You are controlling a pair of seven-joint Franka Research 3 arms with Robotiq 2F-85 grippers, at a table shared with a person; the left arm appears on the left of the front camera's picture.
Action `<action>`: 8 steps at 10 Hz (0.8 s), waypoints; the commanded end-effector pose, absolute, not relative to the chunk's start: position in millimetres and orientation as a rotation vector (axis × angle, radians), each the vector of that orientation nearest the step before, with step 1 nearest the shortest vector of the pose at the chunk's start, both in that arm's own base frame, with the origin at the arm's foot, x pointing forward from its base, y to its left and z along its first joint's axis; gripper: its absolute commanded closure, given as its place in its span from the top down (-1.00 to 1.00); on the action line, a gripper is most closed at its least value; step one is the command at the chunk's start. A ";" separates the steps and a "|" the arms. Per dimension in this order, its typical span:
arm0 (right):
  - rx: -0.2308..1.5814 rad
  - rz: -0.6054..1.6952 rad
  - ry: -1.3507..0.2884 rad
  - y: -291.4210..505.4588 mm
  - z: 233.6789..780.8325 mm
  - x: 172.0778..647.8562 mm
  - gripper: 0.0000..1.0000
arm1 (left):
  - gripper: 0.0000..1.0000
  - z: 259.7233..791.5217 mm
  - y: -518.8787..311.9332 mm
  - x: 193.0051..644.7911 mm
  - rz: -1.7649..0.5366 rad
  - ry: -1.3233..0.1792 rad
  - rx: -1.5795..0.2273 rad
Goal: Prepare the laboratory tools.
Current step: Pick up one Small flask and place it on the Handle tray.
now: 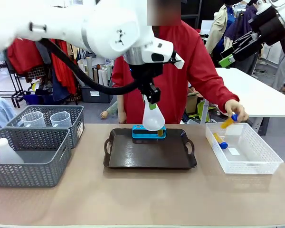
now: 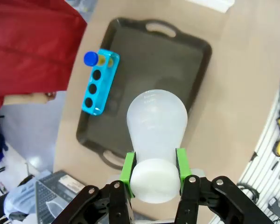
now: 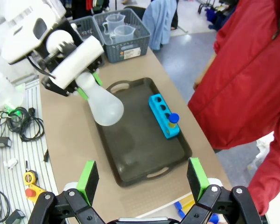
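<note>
Flask (image 1: 153, 118) placement step, I judge: my left gripper (image 2: 154, 169) is clamped on its neck, holding it above the tray (image 1: 133, 159), well in front of the blue rack (image 1: 140, 133). Long axis near vertical, neck up, base down. Next: lower straight, then release. Right gripper (image 3: 143, 178) has its jaws apart, empty.

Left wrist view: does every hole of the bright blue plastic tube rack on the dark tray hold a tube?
No: the bright blue plastic rack holds one small blue-capped tube; its other three holes are empty.
</note>
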State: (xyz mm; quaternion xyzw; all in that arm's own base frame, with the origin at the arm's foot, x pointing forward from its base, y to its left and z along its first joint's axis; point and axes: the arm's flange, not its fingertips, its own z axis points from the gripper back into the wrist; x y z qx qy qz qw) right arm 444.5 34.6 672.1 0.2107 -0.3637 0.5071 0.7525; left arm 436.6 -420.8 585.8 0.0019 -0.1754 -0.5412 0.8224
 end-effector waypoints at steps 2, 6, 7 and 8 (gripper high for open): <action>0.471 1.107 -0.800 35.7 672.8 444.1 1.00 | -1.00 585.8 -420.8 436.6 -1.151 -0.373 0.004; 0.471 1.107 -0.800 35.7 672.8 444.1 1.00 | -1.00 582.4 -425.0 443.1 -1.151 -0.369 -0.004; 0.471 1.107 -0.800 35.7 672.8 444.1 1.00 | -1.00 573.0 -428.4 452.1 -1.159 -0.381 -0.032; 0.471 1.107 -0.800 35.7 672.8 444.1 1.00 | -1.00 565.0 -438.2 466.6 -1.164 -0.390 -0.029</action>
